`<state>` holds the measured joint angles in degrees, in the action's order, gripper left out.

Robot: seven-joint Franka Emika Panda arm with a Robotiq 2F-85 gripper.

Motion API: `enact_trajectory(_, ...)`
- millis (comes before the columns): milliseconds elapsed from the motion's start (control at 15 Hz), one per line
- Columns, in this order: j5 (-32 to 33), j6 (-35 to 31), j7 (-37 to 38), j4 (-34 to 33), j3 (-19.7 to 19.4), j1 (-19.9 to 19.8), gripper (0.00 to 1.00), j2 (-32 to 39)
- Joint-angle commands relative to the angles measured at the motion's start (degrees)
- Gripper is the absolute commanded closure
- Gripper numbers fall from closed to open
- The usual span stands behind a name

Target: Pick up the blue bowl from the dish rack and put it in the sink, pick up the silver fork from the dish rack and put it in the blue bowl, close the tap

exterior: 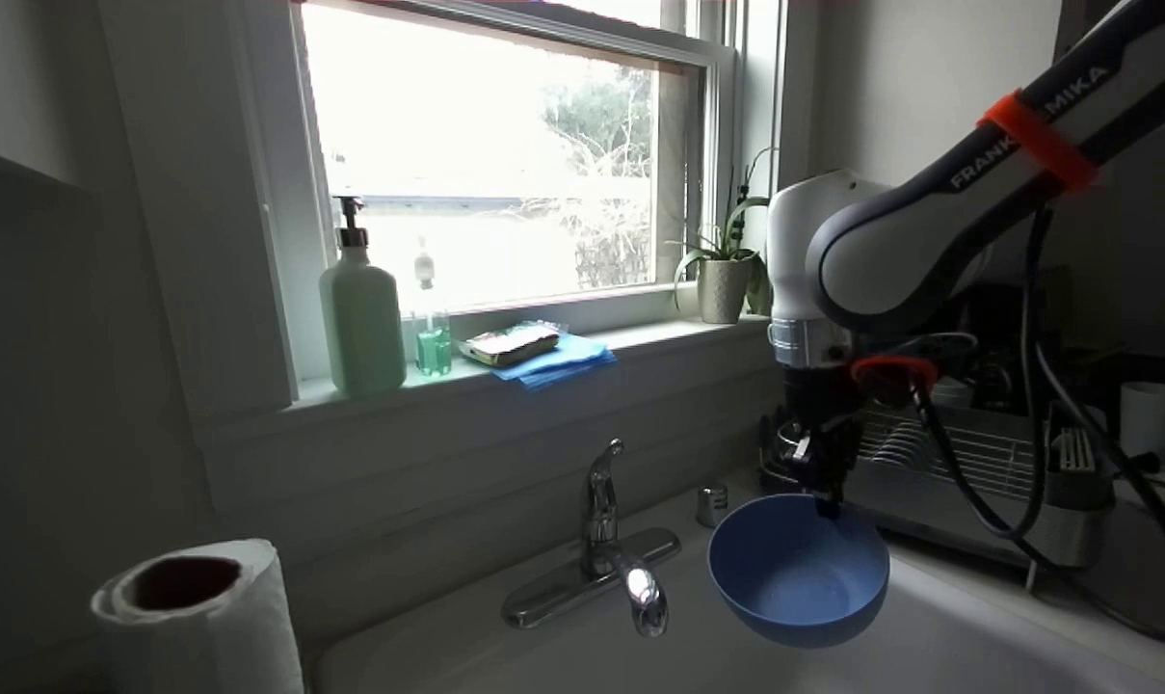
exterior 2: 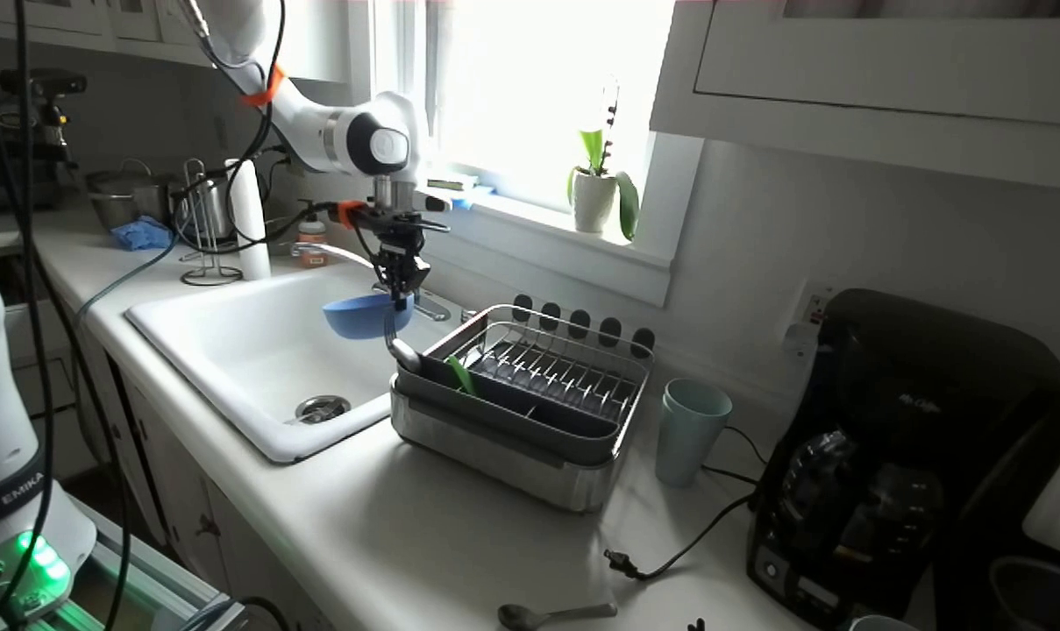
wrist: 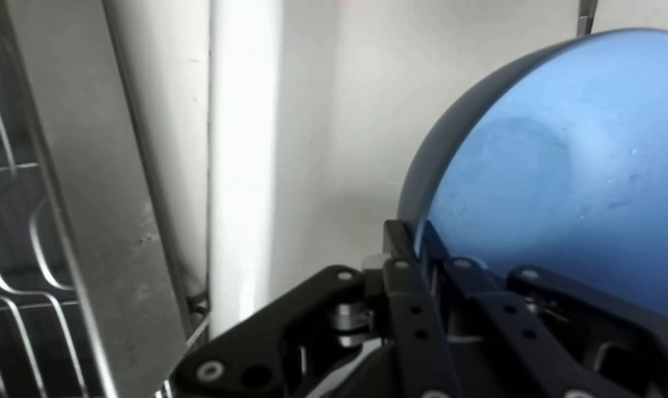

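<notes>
Blue bowl [exterior: 799, 571], one: over sink [exterior 2: 249, 342], near edge beside dish rack [exterior 2: 486, 451]; rim pinched in hand [wrist: 415, 237]; probably light, stiff, slick if wet; rim grip seems right

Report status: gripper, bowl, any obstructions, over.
Gripper shut on the rim of the blue bowl. Held over the sink, not yet set down. Tap looks close to it in an exterior view; clearance uncertain.

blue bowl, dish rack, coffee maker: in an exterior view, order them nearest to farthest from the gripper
1. Blue bowl: rim held in the gripper, over the sink.
2. Dish rack: on the counter beside the sink.
3. Coffee maker: farther along the counter.
</notes>
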<state>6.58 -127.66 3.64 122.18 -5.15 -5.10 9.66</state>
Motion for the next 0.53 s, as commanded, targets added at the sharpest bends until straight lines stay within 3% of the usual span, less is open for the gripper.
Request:
enact_trajectory(0,-1.58,-10.50,-5.07,4.03,1.21,0.21,0.98,2.60)
enact_trajectory(133,-2.01,-13.30,-7.39,4.10,2.09,0.29,0.98,5.20)
enact_trajectory(200,-0.77,-10.41,-4.56,3.28,1.21,0.56,0.98,4.04)
enact_trajectory(267,-0.79,-10.99,-4.70,3.45,1.33,0.65,0.93,4.85)
enact_trajectory(467,-0.78,-10.99,-4.66,3.30,1.19,0.62,0.93,5.02)
